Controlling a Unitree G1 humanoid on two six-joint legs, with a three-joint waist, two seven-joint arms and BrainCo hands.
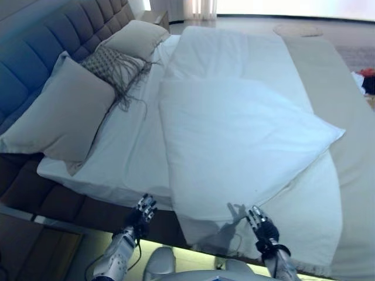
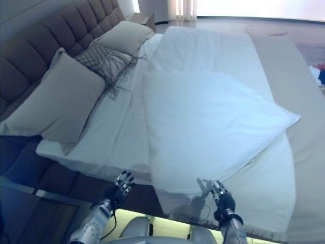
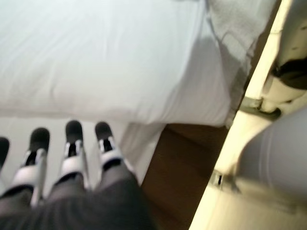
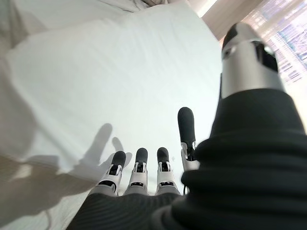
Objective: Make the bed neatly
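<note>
A white duvet [image 1: 234, 134] lies on the bed, folded over so one corner [image 1: 340, 136] points right across the beige bedspread [image 1: 351, 164]. Its near edge hangs over the bed's side [image 3: 144, 103]. My left hand [image 1: 142, 212] hovers open just below the mattress edge, left of the duvet's near corner, holding nothing. My right hand [image 1: 260, 227] is open too, fingers straight [image 4: 139, 167], held just short of the duvet's hanging edge. Two beige pillows [image 1: 64, 111] and a fringed cushion [image 1: 114, 67] rest at the grey tufted headboard [image 1: 35, 52].
The white sheet [image 1: 129, 146] is bare between pillows and duvet. A dark padded bed frame [image 3: 177, 167] runs under the mattress, with a bedside table [image 1: 35, 246] at lower left. A round rug [image 1: 297, 29] and a red thing [image 1: 368, 73] lie on the far floor.
</note>
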